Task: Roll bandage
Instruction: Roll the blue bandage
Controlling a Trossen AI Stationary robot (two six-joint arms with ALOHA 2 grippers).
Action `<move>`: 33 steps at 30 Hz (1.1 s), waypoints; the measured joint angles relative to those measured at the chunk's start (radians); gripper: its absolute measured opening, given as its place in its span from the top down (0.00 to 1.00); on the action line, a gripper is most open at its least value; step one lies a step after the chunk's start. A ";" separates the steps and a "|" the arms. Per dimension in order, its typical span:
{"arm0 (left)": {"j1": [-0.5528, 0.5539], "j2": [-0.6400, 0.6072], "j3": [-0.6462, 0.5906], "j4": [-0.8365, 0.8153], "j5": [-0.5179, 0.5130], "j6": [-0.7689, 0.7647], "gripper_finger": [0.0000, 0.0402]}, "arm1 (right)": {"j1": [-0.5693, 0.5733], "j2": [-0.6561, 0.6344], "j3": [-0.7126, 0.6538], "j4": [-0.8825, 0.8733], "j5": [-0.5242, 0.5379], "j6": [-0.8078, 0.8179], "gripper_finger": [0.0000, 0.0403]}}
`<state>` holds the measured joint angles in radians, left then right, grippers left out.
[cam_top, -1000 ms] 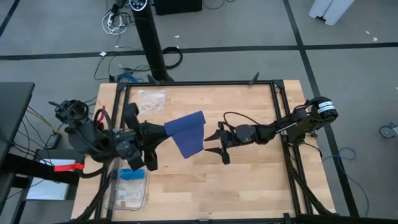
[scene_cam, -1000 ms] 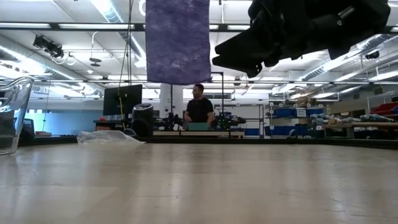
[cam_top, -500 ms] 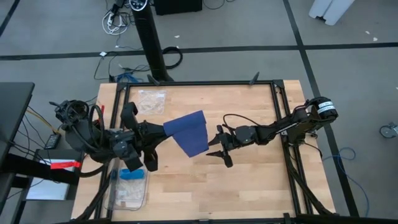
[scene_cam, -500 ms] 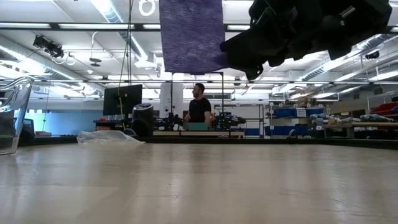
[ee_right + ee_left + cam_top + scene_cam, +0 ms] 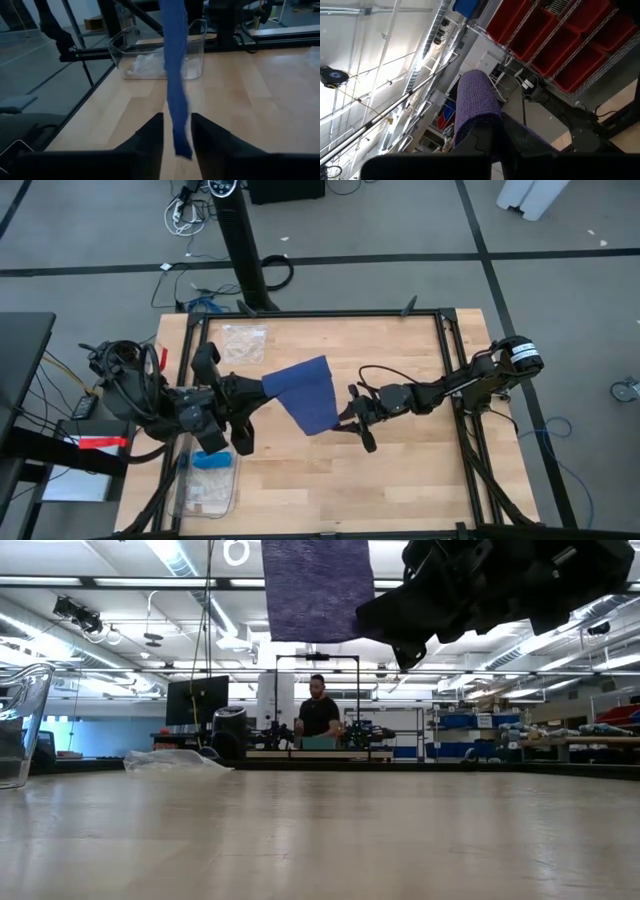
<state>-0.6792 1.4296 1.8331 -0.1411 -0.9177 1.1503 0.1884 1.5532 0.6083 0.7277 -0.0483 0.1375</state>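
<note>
Bandage (image 5: 308,394), a dark navy-blue fabric strip, hung clear of the desk (image 5: 400,480) near the centre of the high view, held up at its left end. The left tool (image 5: 258,390) was closed on the bandage at that end; in the left wrist view the fabric (image 5: 476,107) curved over the dark fingers (image 5: 487,140). In the low view the strip (image 5: 317,588) hung from the upper edge of the frame, well above the desk surface (image 5: 320,840), just left of the dark mass of an arm at upper right. The right tool (image 5: 352,418) was just beside the bandage's lower right edge, its fingers parted. In the right wrist view the strip (image 5: 176,75) hung down between the two open fingers (image 5: 150,135); contact could not be determined. A clear plastic container (image 5: 205,480) stood at the lower left of the desk in the high view, holding a light-blue item (image 5: 212,460). A clear plastic bag (image 5: 243,342) lay at the upper left of the desk. A person (image 5: 319,712) stood in the room beyond the desk.
</note>
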 joint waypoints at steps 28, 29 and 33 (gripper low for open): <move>0.083 -0.182 -0.347 -0.507 -0.192 -0.660 0.96 | 0.505 0.000 0.146 0.038 0.320 -0.148 1.00; 0.084 -0.202 -0.387 -0.482 -0.188 -0.664 0.96 | 0.517 0.000 0.164 0.024 0.341 -0.162 1.00; 0.085 -0.284 -0.559 -0.351 -0.171 -0.665 0.96 | 0.551 0.000 0.243 -0.031 0.421 -0.206 1.00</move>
<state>-0.5944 1.1459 1.2744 -0.4919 -1.0888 0.4853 0.7392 1.5532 0.8516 0.6964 0.3731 -0.0681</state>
